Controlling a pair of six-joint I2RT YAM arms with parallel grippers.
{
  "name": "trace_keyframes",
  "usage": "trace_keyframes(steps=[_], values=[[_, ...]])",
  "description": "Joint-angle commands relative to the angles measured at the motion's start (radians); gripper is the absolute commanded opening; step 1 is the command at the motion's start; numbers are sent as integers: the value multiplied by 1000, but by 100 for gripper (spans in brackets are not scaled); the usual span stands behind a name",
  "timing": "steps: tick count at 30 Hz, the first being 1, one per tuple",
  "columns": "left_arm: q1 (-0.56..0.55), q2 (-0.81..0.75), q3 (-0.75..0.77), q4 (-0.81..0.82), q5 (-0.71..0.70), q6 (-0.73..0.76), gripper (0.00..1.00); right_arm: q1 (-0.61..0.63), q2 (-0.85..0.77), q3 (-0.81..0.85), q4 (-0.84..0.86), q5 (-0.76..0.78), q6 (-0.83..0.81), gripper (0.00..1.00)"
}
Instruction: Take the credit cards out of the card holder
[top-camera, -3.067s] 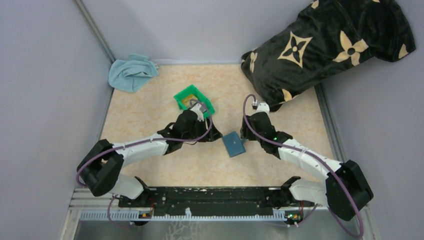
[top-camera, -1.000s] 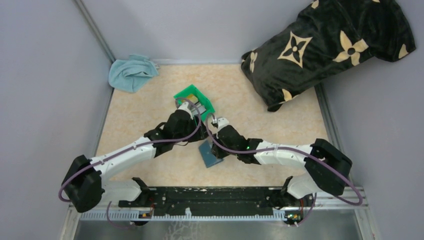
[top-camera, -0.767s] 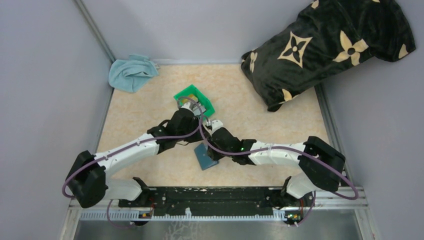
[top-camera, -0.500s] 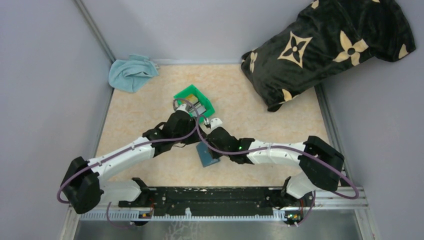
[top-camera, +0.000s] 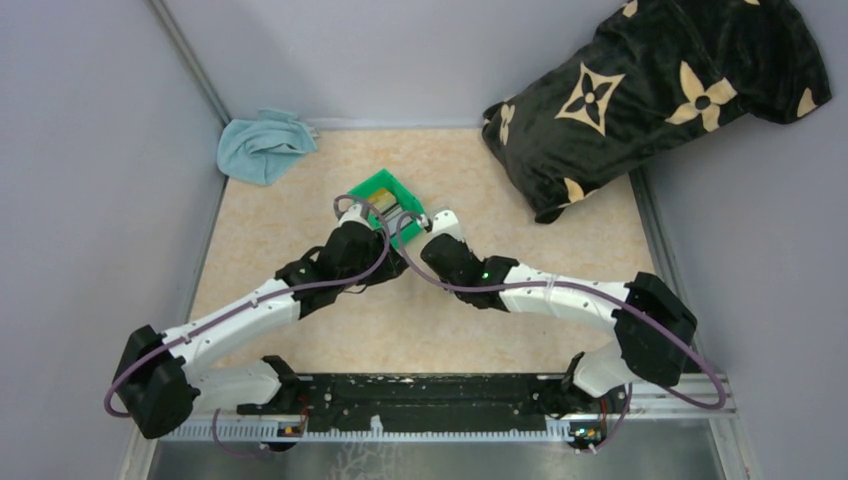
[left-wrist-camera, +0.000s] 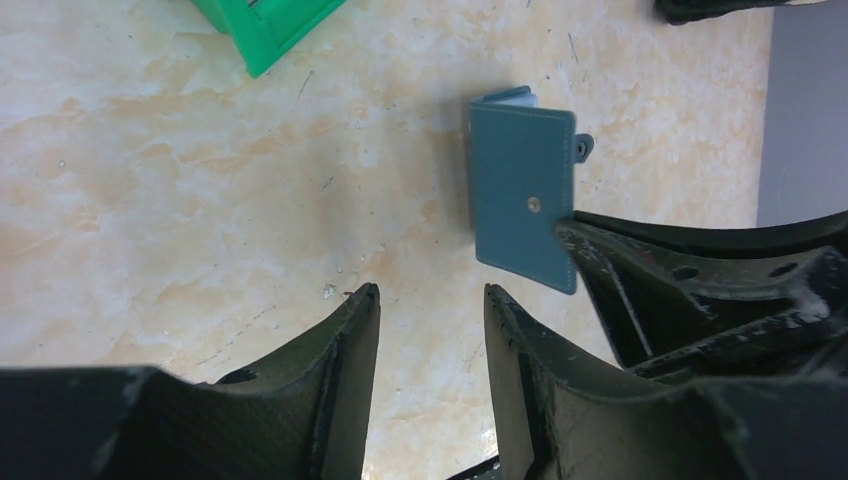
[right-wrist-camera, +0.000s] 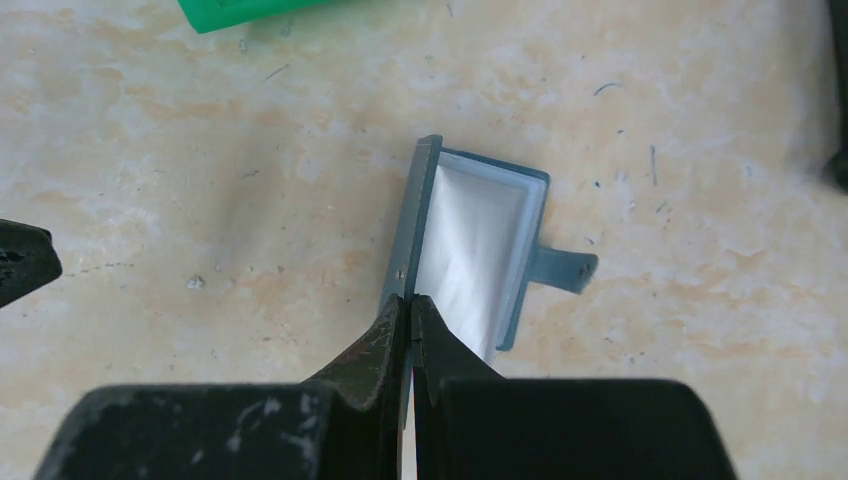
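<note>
My right gripper (right-wrist-camera: 408, 305) is pinched shut on the cover edge of the card holder (right-wrist-camera: 470, 250), I judge to hold it open with the pale inside exposed. I can make out no credit cards there. My left gripper (left-wrist-camera: 430, 300) hangs spread and empty just left of it, placed to pull. The holder is mid-table, just near of the green bin (top-camera: 385, 195). No writing is readable; the pillow (top-camera: 650, 90) shows only flower motifs.

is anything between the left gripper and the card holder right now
Nothing visible. Only bare table lies between the open left gripper and the card holder. The right gripper is shut on the holder's cover edge, off to one side, not in that path.
</note>
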Motion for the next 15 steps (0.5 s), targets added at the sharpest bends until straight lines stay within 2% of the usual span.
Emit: trace_keyframes(steps=[1,15], values=[[-4,14,-9,13,-10,10,50,11,-1,80,-12,71,-72,0],[18,-51,-35,-44,-70,5,53,172,389,245,-95,192,-15,0]])
